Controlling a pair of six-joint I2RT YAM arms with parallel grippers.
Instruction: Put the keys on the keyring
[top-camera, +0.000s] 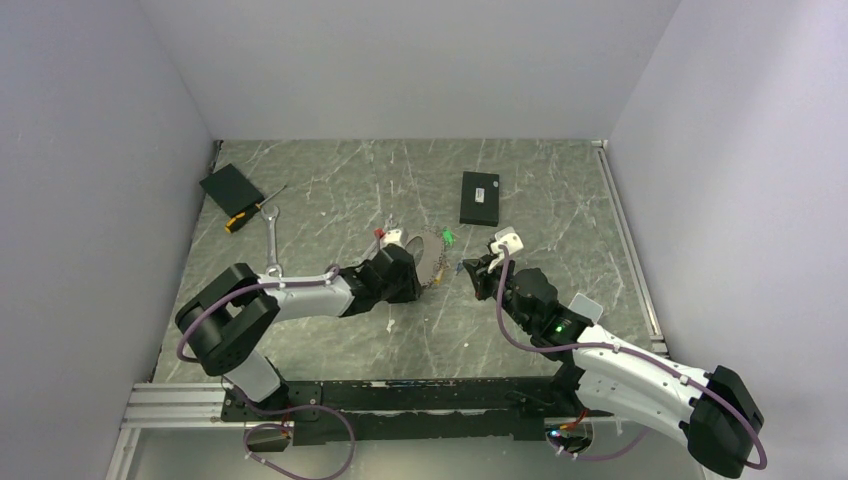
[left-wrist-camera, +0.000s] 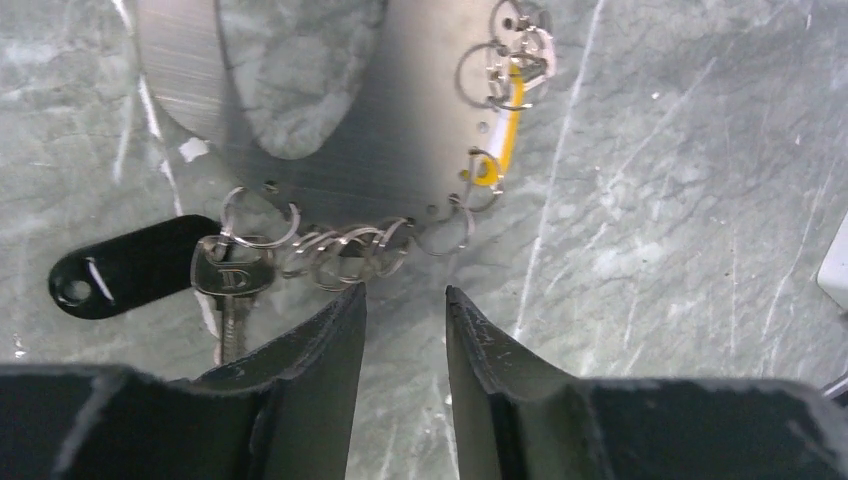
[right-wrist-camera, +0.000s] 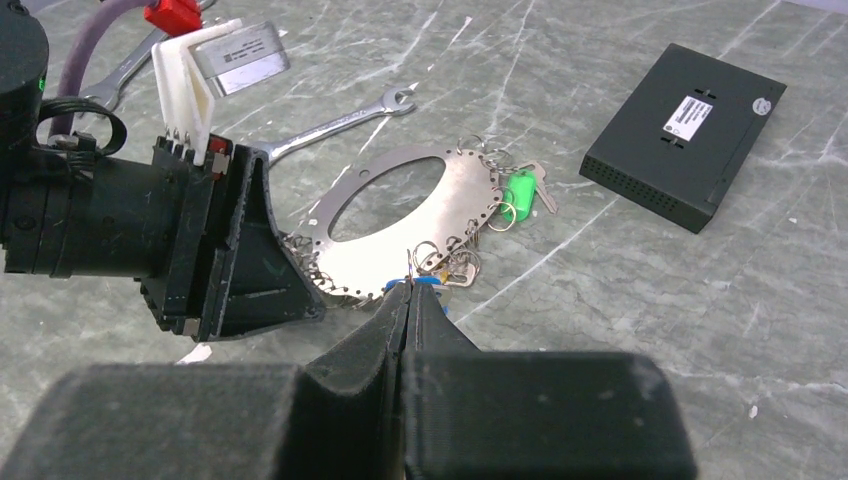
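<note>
Right claw (right-wrist-camera: 408, 290) closed tight — blue key (right-wrist-camera: 430, 284) mostly hidden behind it.

The stone-patterned tabletop (top-camera: 330, 190) is grey-green, streaked with thin white veins; the plain walls (top-camera: 420, 60) are pale grey-white. The flat oval metal keyring (left-wrist-camera: 400, 150) is brushed silver, with silver wire rings along its edge. Among the keys (right-wrist-camera: 519, 190), one plastic head is bright green, a slim tag (left-wrist-camera: 500, 130) is yellow, an oblong plastic tag (left-wrist-camera: 130, 265) is glossy black, and a bare metal key (left-wrist-camera: 232, 280) is silver. The left gripper (left-wrist-camera: 405, 300) and right gripper (right-wrist-camera: 410, 290) are matte black. The rectangular box (right-wrist-camera: 685, 135) is black with a white label. The open-ended wrench (right-wrist-camera: 330, 125) is silver. The cable (right-wrist-camera: 100, 28) is purple
</note>
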